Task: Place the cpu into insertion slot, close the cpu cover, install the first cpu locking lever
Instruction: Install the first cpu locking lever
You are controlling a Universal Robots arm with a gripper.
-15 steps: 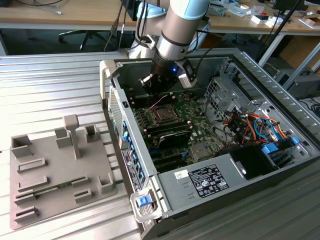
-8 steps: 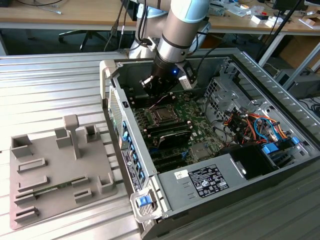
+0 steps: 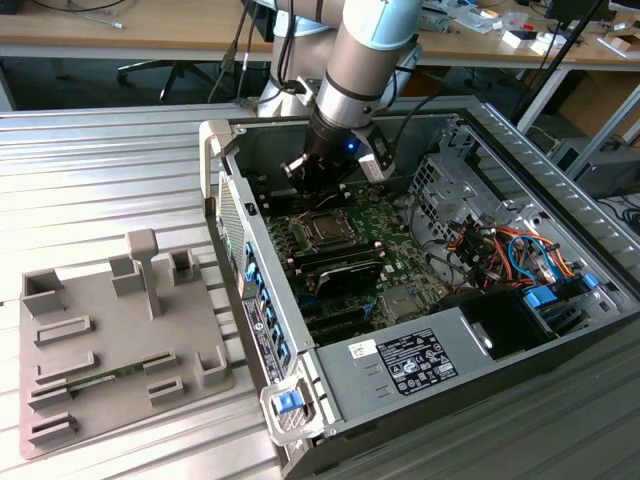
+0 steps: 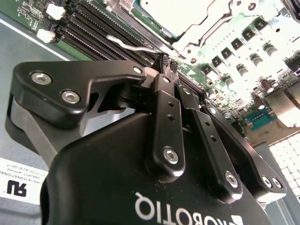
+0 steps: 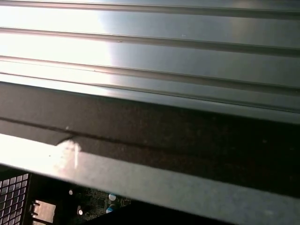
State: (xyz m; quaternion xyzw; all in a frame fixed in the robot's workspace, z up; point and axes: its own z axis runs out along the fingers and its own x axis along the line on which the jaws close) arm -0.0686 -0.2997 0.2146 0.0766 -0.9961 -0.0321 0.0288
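Your gripper [image 4: 166, 65] sits with fingers pressed together, tips beside the thin locking lever [image 4: 133, 44] at the edge of the cpu cover [image 4: 206, 33], so keep pushes slow and square to the socket.

Claw [image 4: 165, 63] low inside case; memory slots [image 4: 101, 33] beside, case wall [image 3: 232, 215] near.

case: open dark metal computer tower case [image 3: 560, 345] lying on its side on ribbed silver metal table [image 3: 100, 170]
board: green motherboard [image 3: 400, 225] inside case
cables: orange and blue cable bundle [image 3: 510, 250] at the exterior view's right
fixture: grey plastic parts tray [image 3: 110, 345] beside case, the exterior view's left
background: wooden desk [image 3: 120, 35]
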